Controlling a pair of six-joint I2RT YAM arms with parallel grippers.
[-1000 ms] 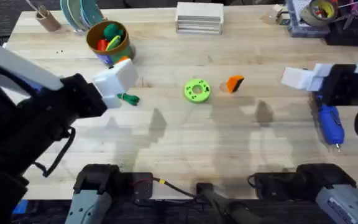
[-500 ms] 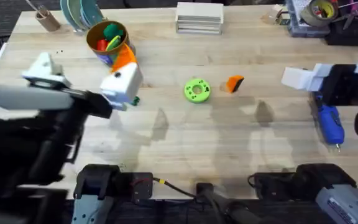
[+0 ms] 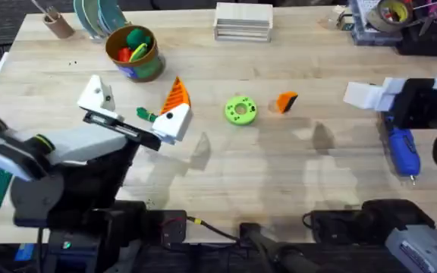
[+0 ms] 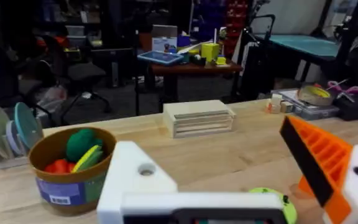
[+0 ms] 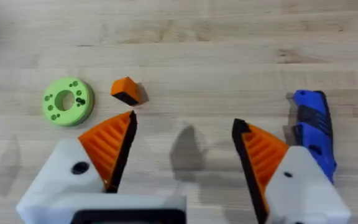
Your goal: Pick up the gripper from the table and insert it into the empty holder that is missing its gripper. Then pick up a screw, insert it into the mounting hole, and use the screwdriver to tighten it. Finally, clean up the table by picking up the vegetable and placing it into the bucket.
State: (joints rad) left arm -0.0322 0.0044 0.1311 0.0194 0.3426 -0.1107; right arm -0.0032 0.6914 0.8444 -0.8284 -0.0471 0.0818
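The loose orange gripper (image 3: 286, 101) (image 5: 126, 91) lies on the table (image 3: 279, 174) just right of a green round disc (image 3: 240, 109). My left gripper (image 3: 136, 98) (image 4: 229, 168) is open above the table; one white finger is the bare holder (image 3: 97, 95) (image 4: 135, 180), the other carries an orange tip (image 3: 177, 95) (image 4: 316, 165). The dark-green vegetable (image 3: 146, 114) lies on the wood between these fingers. The blue screwdriver (image 3: 403, 150) (image 5: 312, 124) rests at the right, beside my right gripper (image 3: 359, 95) (image 5: 185, 130), which stands open and empty above the table.
The bucket (image 3: 133, 51) (image 4: 73, 165) with toy vegetables stands at the back left, next to a rack of plates (image 3: 97, 17). A pale wooden block (image 3: 243, 20) (image 4: 197, 118) sits at the back middle. Tape and tools (image 3: 389, 15) crowd the back right corner.
My left arm has dropped away from the camera and swung its gripper to the right, so that the vegetable now shows between its fingers. The right arm has not moved.
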